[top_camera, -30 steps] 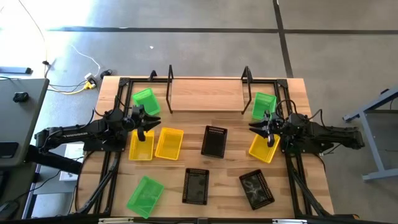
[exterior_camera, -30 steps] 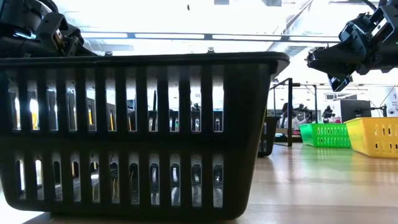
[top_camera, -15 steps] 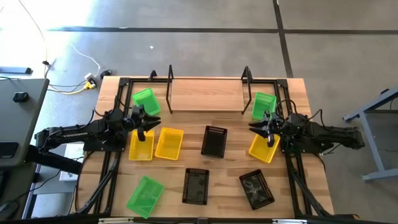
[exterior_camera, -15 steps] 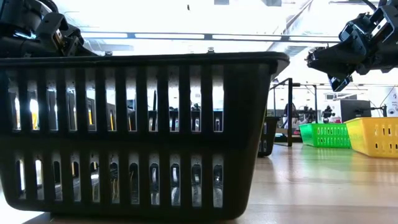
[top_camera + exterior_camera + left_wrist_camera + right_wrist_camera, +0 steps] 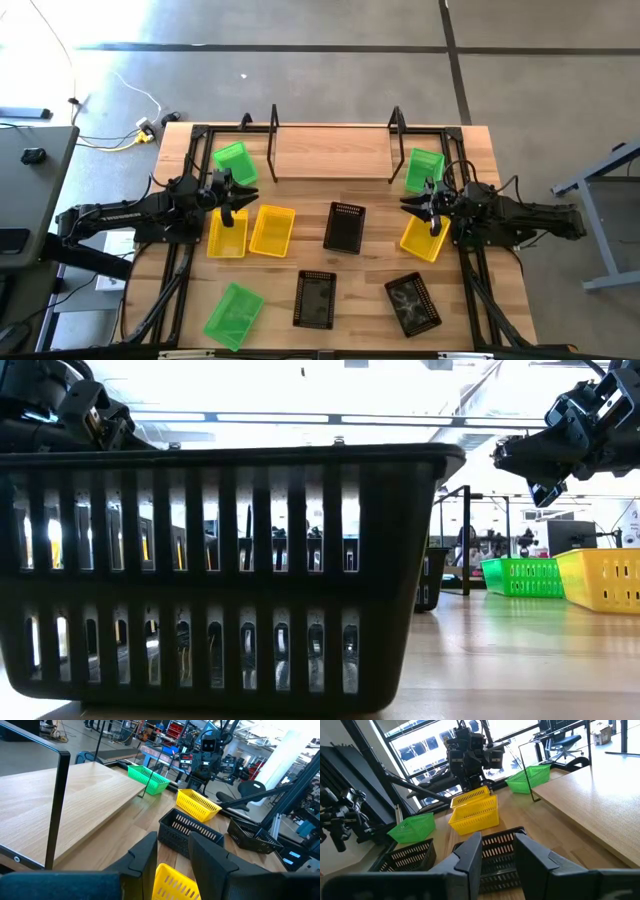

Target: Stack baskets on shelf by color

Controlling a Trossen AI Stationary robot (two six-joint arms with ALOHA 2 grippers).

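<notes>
1. Above the table's left side, the left gripper (image 5: 233, 203) hangs in the air with its two fingers parted by a narrow gap and nothing between them.
2. Directly under that gripper sits a yellow basket (image 5: 227, 234), and a second yellow basket (image 5: 272, 230) lies just beside it, on the side toward the table's middle.
3. Beyond the left gripper, toward the far edge, a green basket (image 5: 234, 163) rests on the tabletop, close to the shelf's upright wire end.
4. Well behind the left gripper, near the front edge, lies another green basket (image 5: 233, 313).
5. Over the right side, the right gripper (image 5: 424, 206) also hovers clear of the table, fingers a little apart and empty.
6. Just below and outward of it sits the third yellow basket (image 5: 422, 239), tilted to the table's edge; a third green basket (image 5: 424, 169) lies just past it, near the shelf's other wire end.
7. The shelf (image 5: 330, 153) lies across the far side, ahead of both grippers and between them, its plank bare.
8. A black basket (image 5: 345, 227) stands between the two grippers.
9. Two more black baskets (image 5: 315, 299) (image 5: 412, 304) lie nearer the front edge, the second turned askew.
</notes>
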